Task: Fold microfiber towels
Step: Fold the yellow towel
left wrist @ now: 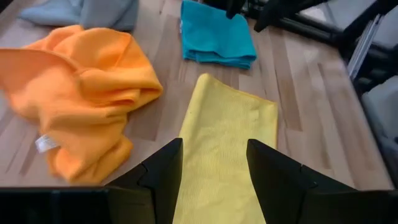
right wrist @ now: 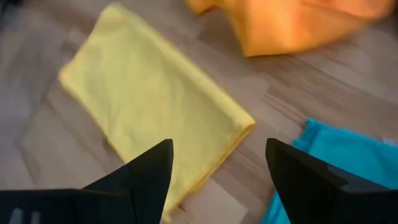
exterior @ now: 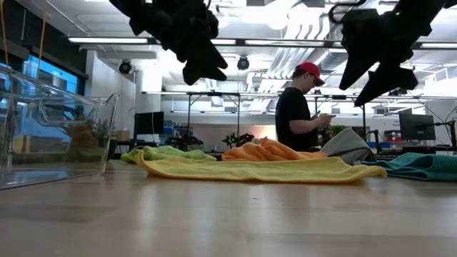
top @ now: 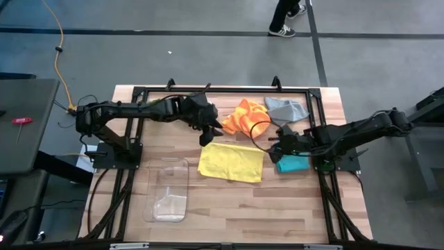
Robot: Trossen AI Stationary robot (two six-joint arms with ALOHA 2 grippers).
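Wooden table [exterior: 228, 214] fills the near ground, with a clear bin [top: 168, 189] at its near left. Folded flat at the middle lies the yellow towel [top: 231, 161]. Behind it sit the crumpled orange towel [top: 245, 117] and the grey towel [top: 287, 108], far right. Right of the yellow one lies the folded teal towel [top: 294, 163]. Both grippers hover above the yellow towel, empty, fingers apart: the left gripper [left wrist: 213, 171] and the right gripper [right wrist: 219, 177].

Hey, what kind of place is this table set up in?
Probably a robotics lab or workshop: ceiling strip lights, monitors on benches behind, and a person standing beyond the wooden table.
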